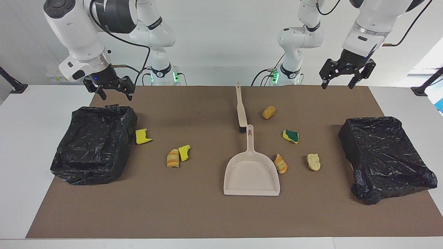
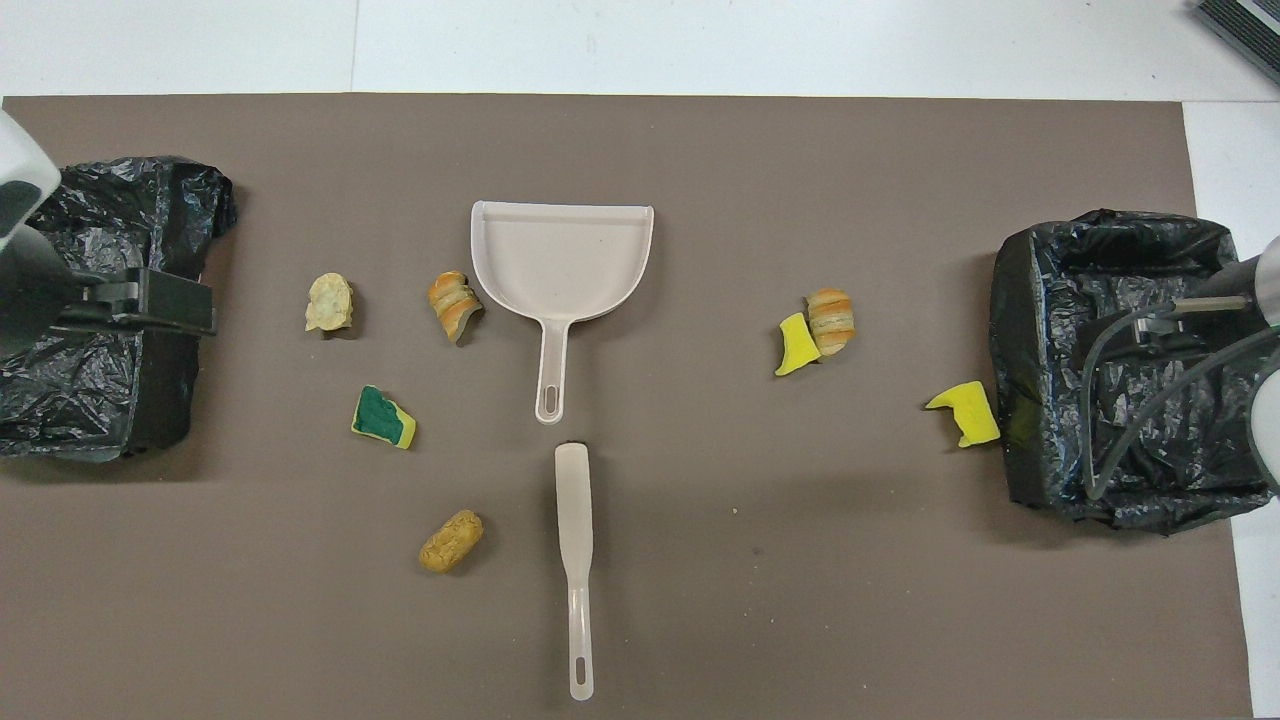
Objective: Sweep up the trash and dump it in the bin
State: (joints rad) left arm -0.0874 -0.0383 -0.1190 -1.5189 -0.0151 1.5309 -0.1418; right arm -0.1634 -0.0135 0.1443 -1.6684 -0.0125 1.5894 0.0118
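Trash is scattered over the brown mat on the desk, seven scraps in all. A yellow sponge piece is seen touching the black-bagged bin at the right arm's end. A striped croissant piece and a second yellow sponge piece are found side by side, touching, between that bin and the beige dustpan. Another croissant piece is set just beside the dustpan's pan, toward the left arm's end, and a pale bread chunk is placed near it, toward the second black-bagged bin. A green-topped sponge piece is located nearer to the robots than those two, and a tan pastry roll nearer still, beside the beige brush. The brush is laid in line with the dustpan's handle, its dark bristle end just short of the handle tip.

The left gripper is held in the air over the black-bagged bin at its end, its fingers spread apart and empty. The right gripper is held high over the bin at its end, fingers likewise parted and empty.
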